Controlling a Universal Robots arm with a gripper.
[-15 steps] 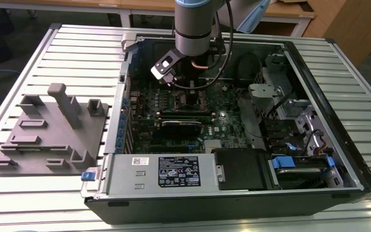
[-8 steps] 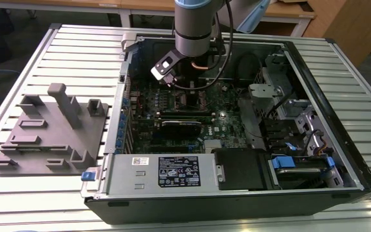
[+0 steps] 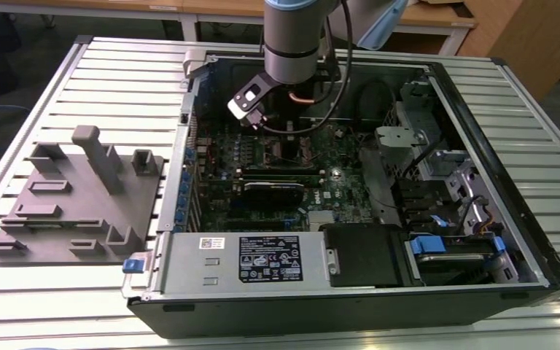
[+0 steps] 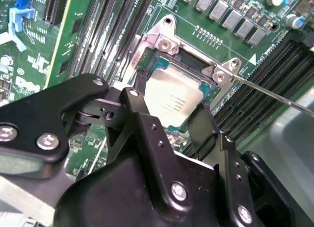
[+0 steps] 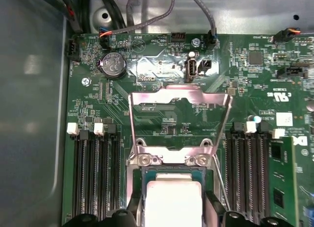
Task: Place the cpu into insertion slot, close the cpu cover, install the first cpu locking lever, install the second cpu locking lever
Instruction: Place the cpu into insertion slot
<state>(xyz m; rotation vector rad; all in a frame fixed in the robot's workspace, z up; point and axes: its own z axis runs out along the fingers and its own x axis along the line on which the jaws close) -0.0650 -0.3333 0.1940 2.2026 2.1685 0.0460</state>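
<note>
Silver-grey and square, the cpu (image 4: 169, 102) sits between the black fingers (image 4: 142, 124) of the gripper (image 4: 167, 107); the jaws are part open, one finger just beside each opposite edge of the chip, not gripping it. The chip is right at the insertion slot (image 4: 162, 38), lined up inside its silvery rim; whether it is fully seated or a touch above, I cannot tell. In the first wrist view the cpu (image 5: 174, 200) shows between the same fingertips, and the cpu cover (image 5: 147, 99) is swung open, lying back away from the slot (image 5: 147, 160) with green board visible through its window; a thin locking lever (image 4: 274, 93) juts out from one corner of the socket, unlatched, and long black memory slots (image 5: 95, 173) flank the socket on both sides; a coin battery (image 5: 113, 65) sits beyond the cover. From across the room, the arm (image 3: 290, 36) reaches straight down into the open computer case (image 3: 358, 306), over the far part of the green motherboard (image 3: 260, 149); the case lies on a slatted metal table (image 3: 66, 292), with a grey moulded fixture (image 3: 76, 197) beside it at the exterior view's left.
</note>
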